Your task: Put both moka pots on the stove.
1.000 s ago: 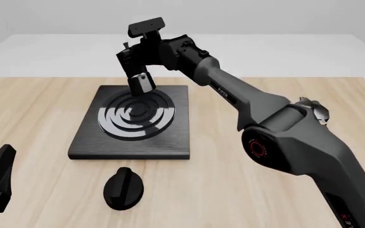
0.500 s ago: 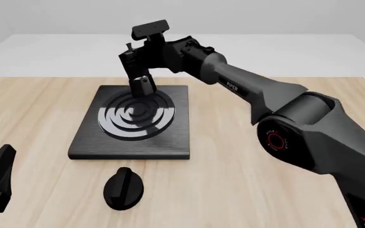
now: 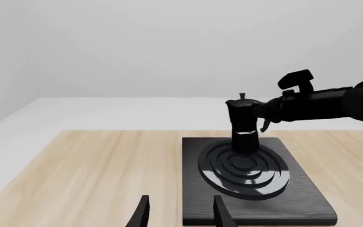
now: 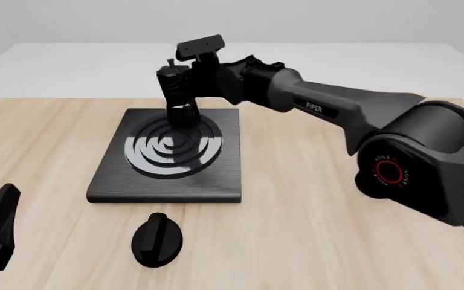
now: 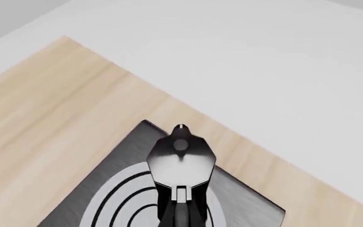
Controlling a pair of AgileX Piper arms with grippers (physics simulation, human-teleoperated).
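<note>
Lowered since earlier, 1 moka pot (image 4: 179,93) meets 1 stove (image 4: 215,175), right gripper (image 4: 190,81) pinching its handle; left gripper (image 3: 178,215) spread.

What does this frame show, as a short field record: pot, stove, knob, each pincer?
moka pot: one visible, upright on the stove's far burner rings; a second pot is not in view
stove: dark slab on the wooden table
oval knob: on the table, in front of the stove, apart from it
right pincer: at the pot's handle; grip not discernible
left pincer: open, empty, low at the near left
</note>
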